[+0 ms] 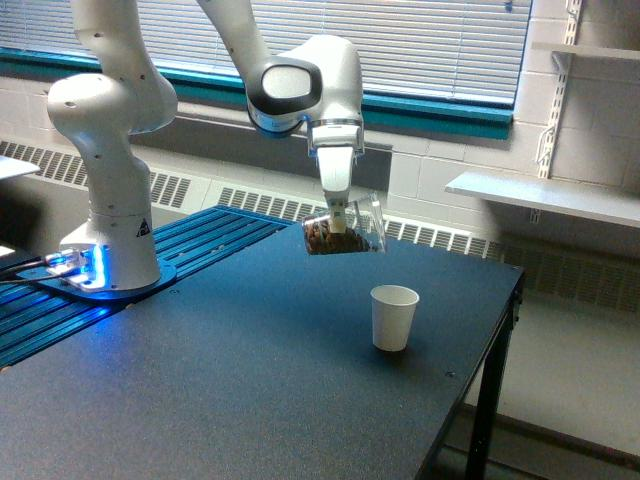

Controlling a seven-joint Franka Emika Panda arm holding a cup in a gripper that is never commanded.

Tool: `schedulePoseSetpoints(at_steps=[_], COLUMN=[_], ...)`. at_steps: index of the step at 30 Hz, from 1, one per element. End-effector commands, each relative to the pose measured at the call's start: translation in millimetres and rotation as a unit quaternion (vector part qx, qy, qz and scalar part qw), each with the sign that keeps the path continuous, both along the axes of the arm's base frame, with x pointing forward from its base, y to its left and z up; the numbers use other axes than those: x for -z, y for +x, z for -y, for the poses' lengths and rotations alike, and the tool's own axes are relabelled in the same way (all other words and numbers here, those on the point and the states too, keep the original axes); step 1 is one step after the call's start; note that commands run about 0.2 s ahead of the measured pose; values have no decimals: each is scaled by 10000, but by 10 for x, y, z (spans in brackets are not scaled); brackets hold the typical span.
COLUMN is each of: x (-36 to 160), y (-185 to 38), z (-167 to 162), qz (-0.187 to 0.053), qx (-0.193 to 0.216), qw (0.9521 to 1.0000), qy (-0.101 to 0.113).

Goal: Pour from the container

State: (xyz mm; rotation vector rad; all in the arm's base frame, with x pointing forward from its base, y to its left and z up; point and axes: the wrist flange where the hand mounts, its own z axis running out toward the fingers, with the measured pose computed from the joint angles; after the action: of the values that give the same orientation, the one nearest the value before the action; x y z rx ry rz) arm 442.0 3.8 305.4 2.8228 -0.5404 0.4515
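A: Status of claw (340, 218)?

B: Closed on the container (345, 232), held in air above the table (250, 380), tipped w/ mouth toward 3 o'clock. Brown granules sit at the low end, approx. 9 o'clock side.

A: Target?

B: White paper cup (394, 317), upright, at approx. 5 o'clock from the container, well apart.

A: Risk?

B: Mouth doesn't look to be over the cup. More tilt here prob. drops granules on the table. Fast tilt could also overshoot the narrow rim.

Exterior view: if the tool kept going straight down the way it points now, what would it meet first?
The tool points straight down, shut on the tilted clear container. Below it lies bare black tabletop, which it would probably meet first. The white paper cup stands toward the exterior view's right, apparently off that line, though depth is unclear.
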Motion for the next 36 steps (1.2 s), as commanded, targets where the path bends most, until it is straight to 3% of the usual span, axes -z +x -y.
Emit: schedulePoseSetpoints(at_steps=[1,14,36], x=[-32,-4,209], y=[37,3,-137], z=[-44,-99,-276], qz=[-12,-147,-223], qx=[179,228,717], qw=[9998,9994,9971], qy=[-74,-198,-98])
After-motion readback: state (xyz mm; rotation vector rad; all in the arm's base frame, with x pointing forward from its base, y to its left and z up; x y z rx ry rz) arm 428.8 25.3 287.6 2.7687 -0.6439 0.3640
